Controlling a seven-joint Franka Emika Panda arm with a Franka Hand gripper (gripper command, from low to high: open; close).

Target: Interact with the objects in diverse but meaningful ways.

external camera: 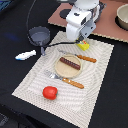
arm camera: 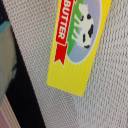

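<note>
Yellow butter pkt (arm camera: 75,47); red banner, cow pic

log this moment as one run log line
stage: end effector over butter packet | contact: unclear | sausage on plate | tomato on mat | grip: cannot tell

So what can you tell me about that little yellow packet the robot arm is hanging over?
The flat yellow rectangular packet is a toy butter pack: a red banner reads BUTTER, beside a black-and-white cow on green inside a pale blue oval. It looks like smooth printed plastic or card. It lies flat on the woven beige placemat, near its far edge, beyond the knife. In the exterior view the white gripper partly covers it; whether they touch is unclear.
</note>
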